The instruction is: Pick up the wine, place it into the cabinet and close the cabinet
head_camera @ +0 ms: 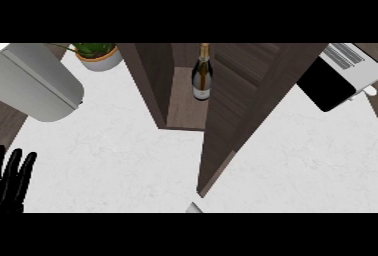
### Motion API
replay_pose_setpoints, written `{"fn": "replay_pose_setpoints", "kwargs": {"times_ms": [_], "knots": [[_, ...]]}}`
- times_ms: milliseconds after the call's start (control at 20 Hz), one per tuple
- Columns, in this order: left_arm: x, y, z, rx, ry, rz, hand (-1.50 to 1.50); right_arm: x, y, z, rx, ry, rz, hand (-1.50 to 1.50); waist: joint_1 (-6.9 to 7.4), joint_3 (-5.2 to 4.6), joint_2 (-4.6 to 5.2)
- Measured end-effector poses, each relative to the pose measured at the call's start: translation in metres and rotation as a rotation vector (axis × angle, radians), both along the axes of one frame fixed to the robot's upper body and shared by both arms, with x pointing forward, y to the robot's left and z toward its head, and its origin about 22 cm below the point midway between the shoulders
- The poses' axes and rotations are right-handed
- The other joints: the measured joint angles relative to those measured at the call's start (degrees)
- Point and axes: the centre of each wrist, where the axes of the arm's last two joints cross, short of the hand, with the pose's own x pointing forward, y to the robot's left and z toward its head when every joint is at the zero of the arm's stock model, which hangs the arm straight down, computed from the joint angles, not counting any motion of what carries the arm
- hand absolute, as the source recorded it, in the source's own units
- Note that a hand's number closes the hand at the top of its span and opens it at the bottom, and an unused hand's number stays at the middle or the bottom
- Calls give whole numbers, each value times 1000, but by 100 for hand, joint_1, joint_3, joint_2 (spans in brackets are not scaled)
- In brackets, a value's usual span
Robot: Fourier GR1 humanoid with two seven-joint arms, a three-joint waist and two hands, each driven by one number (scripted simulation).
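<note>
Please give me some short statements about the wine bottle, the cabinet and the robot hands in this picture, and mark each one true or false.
1. The wine bottle stands inside the cabinet. True.
2. The cabinet door is closed. False: it stands open, swung out toward the viewer.
3. The left robot hand holds the bottle. False: it rests open at the lower left edge, fingers up, far from the bottle.
4. A potted plant stands left of the cabinet. True.
5. The right robot hand is touching the door. False: no right hand shows.
</note>
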Motion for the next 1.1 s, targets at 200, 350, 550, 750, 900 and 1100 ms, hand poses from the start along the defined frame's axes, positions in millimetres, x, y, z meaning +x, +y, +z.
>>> {"fn": "replay_pose_setpoints", "kwargs": {"times_ms": [200,350,550,750,900,1100], "knots": [[0,17,3,2,-9,-14,-150,15,23,8,17,-3,11,150,52,2,18],[-1,26,12,2,-22,-28,-150,36,48,16,16,-3,-2,150,123,6,29],[0,39,15,-1,-30,-39,-150,67,77,36,-5,-2,-5,150,152,10,47],[5,50,21,-1,-41,-42,-150,97,105,57,-17,-8,-18,150,160,15,68],[6,59,25,-4,-40,-42,-150,122,122,66,-34,-12,-34,150,174,17,80],[10,66,34,0,-55,-47,-150,151,132,75,-70,71,39,150,218,20,117]]}}
